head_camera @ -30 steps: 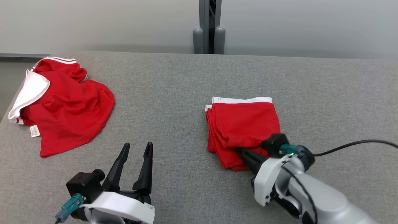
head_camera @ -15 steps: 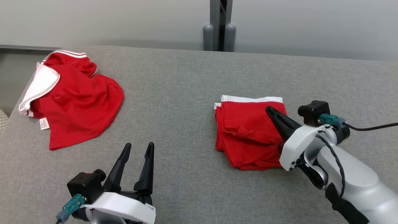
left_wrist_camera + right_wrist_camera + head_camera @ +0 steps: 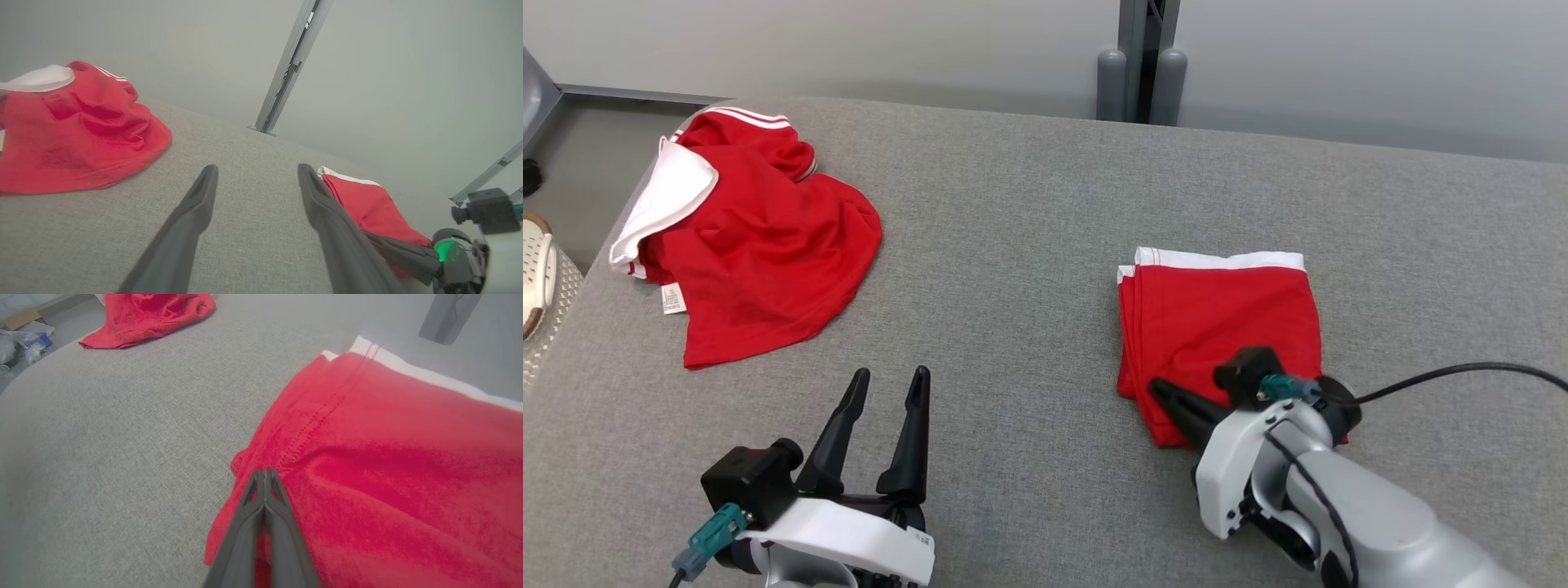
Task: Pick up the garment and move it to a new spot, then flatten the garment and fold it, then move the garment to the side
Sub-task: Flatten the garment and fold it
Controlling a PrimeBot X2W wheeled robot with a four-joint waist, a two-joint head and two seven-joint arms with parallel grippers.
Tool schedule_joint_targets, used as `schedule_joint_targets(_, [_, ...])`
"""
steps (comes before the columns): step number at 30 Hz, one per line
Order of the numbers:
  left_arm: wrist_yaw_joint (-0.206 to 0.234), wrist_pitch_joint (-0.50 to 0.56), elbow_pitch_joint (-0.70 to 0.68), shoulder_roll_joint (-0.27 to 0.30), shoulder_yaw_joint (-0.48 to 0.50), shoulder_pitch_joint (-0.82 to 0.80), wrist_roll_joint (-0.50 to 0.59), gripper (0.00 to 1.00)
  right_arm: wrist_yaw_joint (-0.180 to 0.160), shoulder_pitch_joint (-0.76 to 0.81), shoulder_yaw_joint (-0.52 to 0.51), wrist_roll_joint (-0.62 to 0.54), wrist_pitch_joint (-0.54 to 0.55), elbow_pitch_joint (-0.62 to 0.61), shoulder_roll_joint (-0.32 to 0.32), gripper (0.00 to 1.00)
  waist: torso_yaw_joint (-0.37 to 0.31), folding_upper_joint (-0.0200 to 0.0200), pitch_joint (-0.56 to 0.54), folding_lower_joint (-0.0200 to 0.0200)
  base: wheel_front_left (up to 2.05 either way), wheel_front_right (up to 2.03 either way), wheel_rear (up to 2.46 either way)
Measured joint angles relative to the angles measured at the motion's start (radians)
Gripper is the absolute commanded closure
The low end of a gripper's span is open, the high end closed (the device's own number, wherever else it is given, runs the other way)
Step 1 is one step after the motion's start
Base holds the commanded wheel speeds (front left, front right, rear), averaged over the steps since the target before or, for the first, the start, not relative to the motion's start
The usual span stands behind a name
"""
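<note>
A folded red garment (image 3: 1221,327), white band along its far edge, lies right of centre on a grey fabric-covered table (image 3: 1029,245). The right gripper (image 3: 1160,388) is over the garment's near-left corner. Its two dark fingers are pressed tightly together with no cloth seen between them. Whether the tips touch the fabric cannot be told.

The only readable-looking items are a small white care label (image 3: 671,298) on the near-left edge of a crumpled red garment (image 3: 760,261), and a white sticker (image 3: 920,541) on the left wrist housing. The print on both is too small to make out.

The crumpled piece, trimmed in white with white stripes, sits near the table's far-left corner, well apart from the folded one.

The right arm enters from the lower right. Its pale forearm angles up and to the left, and the fingers point toward the table's middle along the garment's near edge. A black cable (image 3: 1462,374) runs from a teal plug (image 3: 1278,388) on the wrist toward the right edge.

The left gripper (image 3: 890,374) hangs over bare table at the lower left with its fingers spread wide and holding nothing. They point away from the robot toward the gap between the two garments.

A grey upright post (image 3: 1141,57) stands behind the table against a pale wall, and part of a cream perforated basket (image 3: 539,282) shows beyond the table's left edge.
</note>
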Motion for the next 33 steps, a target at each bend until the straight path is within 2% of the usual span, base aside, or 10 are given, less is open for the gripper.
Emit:
schedule_joint_targets(9, [0.001, -0.005, 0.0, 0.003, 0.006, 0.0, -0.004, 0.0, 0.0, 0.014, 0.101, 0.01, -0.023, -0.057, 0.007, 1.0, -0.034, 0.0, 0.003, 0.0, 0.0, 0.0, 0.0])
schedule_joint_targets(15, [0.008, -0.005, 0.0, 0.011, 0.009, 0.002, -0.008, 0.0, 0.0, 0.008, 0.081, -0.013, -0.055, -0.132, -0.011, 1.0, -0.066, 0.0, -0.012, 0.0, 0.0, 0.0, 0.0])
schedule_joint_targets(16, [0.009, -0.005, 0.0, 0.013, 0.01, 0.004, -0.009, 0.0, 0.0, 0.009, 0.071, -0.017, -0.059, -0.151, -0.015, 0.93, -0.072, 0.0, -0.016, 0.0, 0.0, 0.0, 0.0])
schedule_joint_targets(17, [0.01, -0.005, 0.0, 0.015, 0.012, 0.008, -0.009, 0.0, 0.0, 0.01, 0.054, -0.023, -0.064, -0.173, -0.019, 0.65, -0.078, 0.0, -0.022, 0.0, 0.0, 0.0, 0.0])
schedule_joint_targets(18, [0.011, -0.004, 0.0, 0.017, 0.012, 0.013, -0.009, 0.0, 0.0, 0.012, 0.034, -0.025, -0.065, -0.195, -0.024, 0.51, -0.084, 0.0, -0.027, 0.0, 0.0, 0.0, 0.0])
schedule_joint_targets(19, [0.013, -0.004, -0.001, 0.018, 0.013, 0.018, -0.01, 0.0, 0.0, 0.016, 0.01, -0.026, -0.067, -0.214, -0.032, 0.0, -0.091, 0.0, -0.033, 0.0, 0.0, 0.0, 0.0])
schedule_joint_targets(25, [0.02, -0.003, -0.009, 0.023, 0.015, 0.036, -0.016, 0.0, 0.0, 0.039, -0.155, -0.071, -0.066, -0.252, -0.09, 0.0, -0.128, 0.0, -0.071, 0.0, 0.0, 0.0, 0.0])
schedule_joint_targets(30, [0.024, -0.001, -0.015, 0.029, 0.012, 0.04, -0.015, 0.0, 0.0, 0.052, -0.274, -0.082, 0.018, -0.247, -0.131, 0.0, -0.141, 0.0, -0.087, 0.0, 0.0, 0.0, 0.0])
schedule_joint_targets(33, [0.027, -0.002, -0.014, 0.03, 0.011, 0.039, -0.01, 0.0, 0.0, 0.056, -0.324, -0.047, 0.101, -0.239, -0.151, 0.0, -0.132, 0.0, -0.083, 0.0, 0.0, 0.0, 0.0])
